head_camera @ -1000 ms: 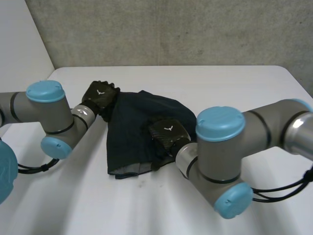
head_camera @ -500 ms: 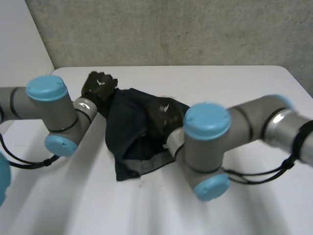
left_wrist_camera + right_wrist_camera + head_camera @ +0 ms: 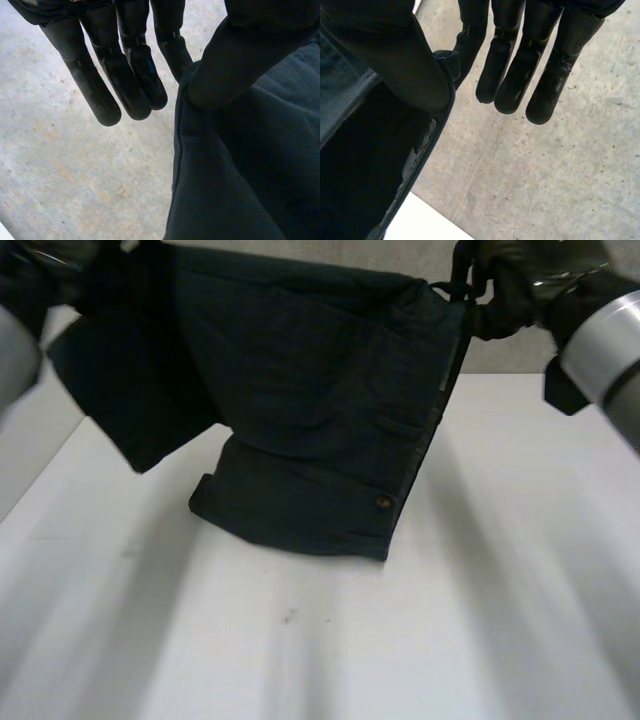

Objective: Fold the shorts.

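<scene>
While each thumb pinches the top edge against a finger, the left hand and right hand hold the shorts spread high over the table. I'd lower both evenly, cloth taut.

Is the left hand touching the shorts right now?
Touching. In the left wrist view, the left hand pinches an edge of the shorts between its thumb and a finger.
</scene>
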You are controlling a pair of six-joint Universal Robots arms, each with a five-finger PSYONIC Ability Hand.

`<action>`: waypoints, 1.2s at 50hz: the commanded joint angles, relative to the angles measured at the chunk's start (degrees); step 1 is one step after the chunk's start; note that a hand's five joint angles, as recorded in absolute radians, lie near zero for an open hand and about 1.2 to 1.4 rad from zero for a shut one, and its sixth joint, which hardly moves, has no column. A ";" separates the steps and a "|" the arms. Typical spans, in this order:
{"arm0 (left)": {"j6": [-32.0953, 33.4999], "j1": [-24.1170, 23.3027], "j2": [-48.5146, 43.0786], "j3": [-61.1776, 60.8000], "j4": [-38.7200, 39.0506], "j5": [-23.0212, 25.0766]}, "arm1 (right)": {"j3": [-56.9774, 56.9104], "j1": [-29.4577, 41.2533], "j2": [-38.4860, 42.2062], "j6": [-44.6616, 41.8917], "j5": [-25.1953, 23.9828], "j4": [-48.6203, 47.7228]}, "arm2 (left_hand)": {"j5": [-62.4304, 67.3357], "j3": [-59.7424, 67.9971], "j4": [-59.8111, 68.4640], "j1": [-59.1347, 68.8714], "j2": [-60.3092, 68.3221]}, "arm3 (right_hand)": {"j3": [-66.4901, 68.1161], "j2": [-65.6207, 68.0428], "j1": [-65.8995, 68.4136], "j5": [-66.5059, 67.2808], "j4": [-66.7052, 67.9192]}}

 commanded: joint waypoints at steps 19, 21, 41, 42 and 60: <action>0.24 0.01 1.66 6.75 -7.50 0.30 | 4.30 -5.45 -15.11 0.54 -7.84 6.53 | 12.55 11.72 11.07 15.65 11.47 | 12.61 12.76 24.13 14.09 11.93; 0.42 0.01 -4.47 7.80 -5.75 0.30 | 3.69 -5.63 -11.14 0.54 -7.67 6.44 | 12.55 11.72 11.07 15.65 11.47 | 12.61 12.76 24.13 14.09 11.93; 3.40 -0.69 -56.00 38.83 13.23 -1.19 | -26.72 -4.66 38.53 0.01 6.13 -2.07 | 12.55 11.72 11.07 15.65 11.47 | 12.61 12.76 24.13 14.09 11.93; 3.76 -0.87 -56.97 39.71 14.11 -1.46 | -26.55 -4.66 39.50 -0.34 7.26 -5.04 | 12.55 11.72 11.07 15.65 11.47 | 12.61 12.76 24.13 14.09 11.93; 3.67 -3.68 -43.90 19.78 22.48 -6.81 | -13.99 -5.37 25.19 -10.53 6.40 -1.92 | -57.45 -58.28 -58.93 -54.35 -58.53 | -57.39 -57.24 -45.87 -55.91 -58.07</action>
